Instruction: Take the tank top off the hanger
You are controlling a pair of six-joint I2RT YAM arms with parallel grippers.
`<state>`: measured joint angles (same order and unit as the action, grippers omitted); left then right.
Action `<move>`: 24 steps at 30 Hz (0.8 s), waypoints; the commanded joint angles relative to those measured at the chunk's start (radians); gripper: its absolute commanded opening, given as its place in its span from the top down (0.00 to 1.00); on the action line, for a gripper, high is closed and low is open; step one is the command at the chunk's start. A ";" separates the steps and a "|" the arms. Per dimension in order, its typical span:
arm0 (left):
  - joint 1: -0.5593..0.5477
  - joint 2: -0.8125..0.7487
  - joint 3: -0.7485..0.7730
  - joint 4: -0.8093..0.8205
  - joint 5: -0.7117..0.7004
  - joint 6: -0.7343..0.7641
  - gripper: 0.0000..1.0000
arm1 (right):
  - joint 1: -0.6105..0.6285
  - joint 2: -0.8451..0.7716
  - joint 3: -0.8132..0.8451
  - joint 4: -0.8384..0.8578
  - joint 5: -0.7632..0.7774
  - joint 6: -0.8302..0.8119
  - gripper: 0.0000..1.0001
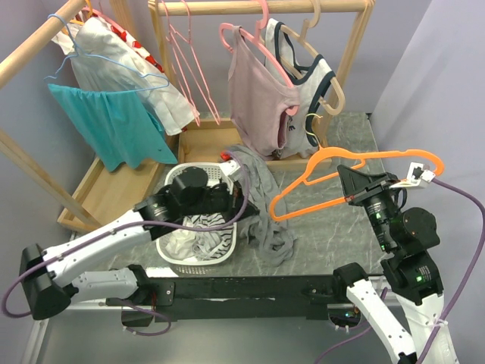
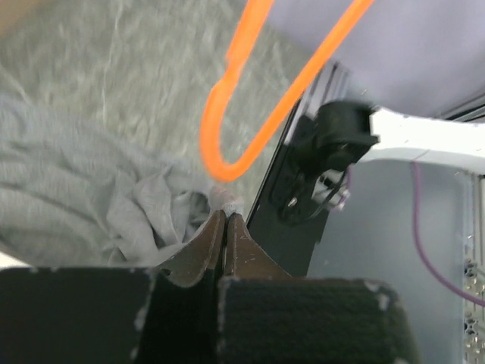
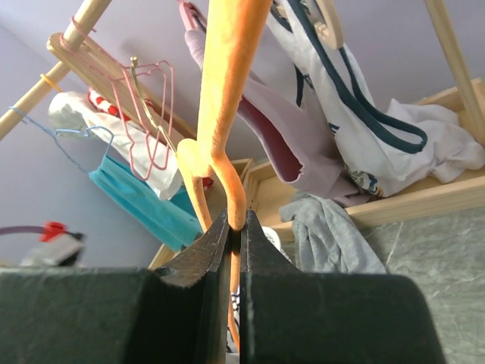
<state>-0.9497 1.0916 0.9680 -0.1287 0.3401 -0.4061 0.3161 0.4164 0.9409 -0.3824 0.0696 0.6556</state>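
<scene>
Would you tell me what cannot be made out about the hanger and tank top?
- Left wrist view: orange hanger blurred, cut by the top edge; whether it threads the grey tank top in the left gripper unclear.
- Top view: left arm hides part of the white basket.
- Right wrist view: right gripper hides the hanger below its grip.

**Count of items on and behind the table, by kind.**
Wooden racks: two (left rack (image 1: 34, 44), rear rack (image 1: 220, 7)). Hangers: one orange hanger (image 1: 379, 154), one blue wire hanger (image 1: 110, 88), one pink plastic hanger (image 1: 226, 31), one beige hanger (image 1: 336, 95), at least two bare pink wire hangers (image 1: 186, 76). Hanging garments made out: four (teal garment (image 1: 114, 125), white garment (image 1: 114, 61), mauve top (image 1: 258, 98), navy-trimmed top (image 1: 314, 76)). One grey tank top (image 1: 261, 186); one laundry basket (image 1: 189, 262); two grippers (left gripper (image 2: 225, 216), right gripper (image 3: 235, 224)).
</scene>
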 commanded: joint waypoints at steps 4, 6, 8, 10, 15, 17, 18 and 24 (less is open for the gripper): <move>-0.001 0.135 0.004 0.003 -0.024 -0.017 0.99 | -0.003 -0.054 0.055 -0.024 0.094 -0.030 1.00; -0.001 0.169 0.033 0.012 -0.033 -0.020 0.95 | -0.002 -0.059 0.071 -0.049 0.107 -0.037 1.00; 0.000 0.194 0.063 0.000 -0.053 -0.022 0.55 | -0.002 -0.059 0.076 -0.064 0.111 -0.039 1.00; 0.000 0.198 0.104 -0.011 -0.101 -0.025 0.01 | -0.003 -0.054 0.075 -0.072 0.104 -0.042 1.00; 0.002 0.139 0.129 0.052 -0.171 -0.033 0.00 | -0.003 -0.038 0.058 -0.059 0.050 -0.008 1.00; 0.011 0.101 0.107 0.153 -0.132 -0.046 0.00 | -0.003 -0.030 0.047 -0.052 0.041 -0.001 1.00; 0.020 0.093 0.074 0.202 -0.098 -0.059 0.01 | -0.003 -0.030 0.041 -0.046 0.033 0.012 1.00; 0.023 0.122 0.018 0.388 0.111 -0.103 0.01 | -0.002 -0.018 0.013 0.036 -0.057 0.073 1.00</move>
<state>-0.9283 1.1942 1.0168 0.0914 0.2970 -0.4694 0.3161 0.3748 0.9588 -0.4526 0.0807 0.6769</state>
